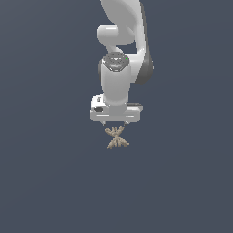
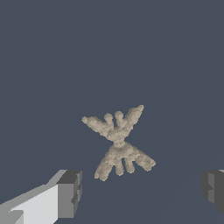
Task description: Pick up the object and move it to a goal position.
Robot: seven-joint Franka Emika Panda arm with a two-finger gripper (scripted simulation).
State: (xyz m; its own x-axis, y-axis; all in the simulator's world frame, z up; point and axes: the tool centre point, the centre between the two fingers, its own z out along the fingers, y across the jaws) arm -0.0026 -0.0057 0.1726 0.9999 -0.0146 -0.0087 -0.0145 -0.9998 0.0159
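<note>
Two fingers (image 2: pixel 68 194) of the gripper (image 1: pixel 115 123) spread wide (holding nothing) above the object (image 2: pixel 118 142).

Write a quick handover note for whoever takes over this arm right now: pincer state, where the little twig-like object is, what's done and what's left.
Pincer: open, holding nothing; both fingers show wide apart in the wrist view.
Object: the small tan, branching X-shaped piece lies on the dark surface, not touched by either finger. In the wrist view it sits ahead of the gap between the fingers; in the exterior view it shows just below the pincer.
Done: arm is positioned over the object.
Left: lower, close on the object, lift, carry to the goal. No goal marker is visible in either view.
</note>
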